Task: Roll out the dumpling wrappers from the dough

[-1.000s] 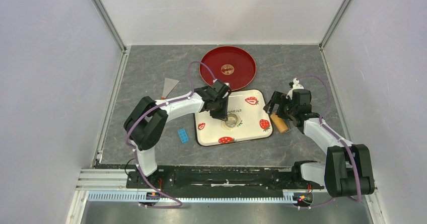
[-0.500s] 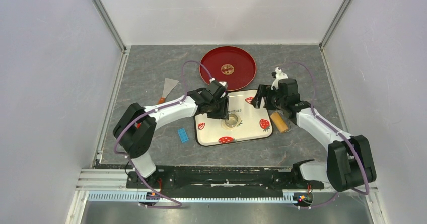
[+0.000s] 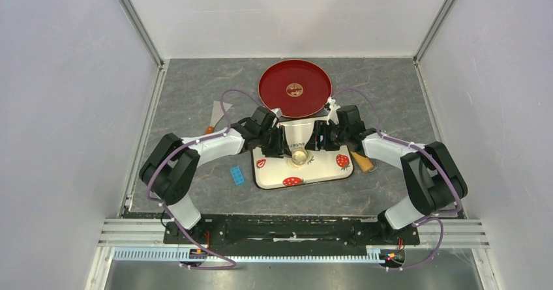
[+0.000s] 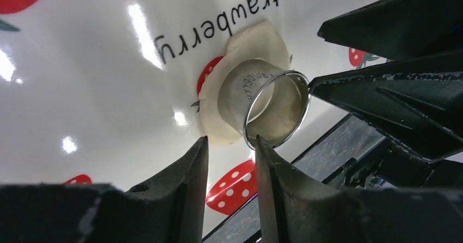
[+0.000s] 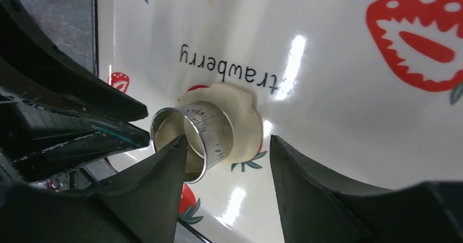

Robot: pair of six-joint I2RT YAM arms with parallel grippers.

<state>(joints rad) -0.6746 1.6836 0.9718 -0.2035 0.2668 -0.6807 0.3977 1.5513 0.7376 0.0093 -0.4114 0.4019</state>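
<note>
A flattened patch of pale dough [image 4: 256, 41] lies on the white strawberry tray [image 3: 326, 173], with a metal ring [image 4: 270, 109] standing pressed into it. No separate dumpling wrappers show; pale dough shows inside the ring [image 5: 191, 134]. My left gripper [image 4: 232, 142] is open with a narrow empty gap, its tips just left of the ring [image 3: 299, 156]. From the other side my right gripper [image 5: 226, 139] stands open wider, one finger in front of the ring's mouth, the dough [image 5: 243, 123] beyond. From above, the left gripper [image 3: 283, 148] and the right gripper [image 3: 313, 146] flank the ring.
A red round plate [image 3: 306, 101] sits behind the tray. A wooden rolling pin [image 3: 363, 161] lies off the tray's right edge. A metal scraper [image 3: 218, 114] and a small blue block [image 3: 237, 174] lie to the left on the grey mat.
The left gripper opened and stayed beside the ring. My right gripper left the rolling pin, swung left over the tray to the ring, and its jaws narrowed.
</note>
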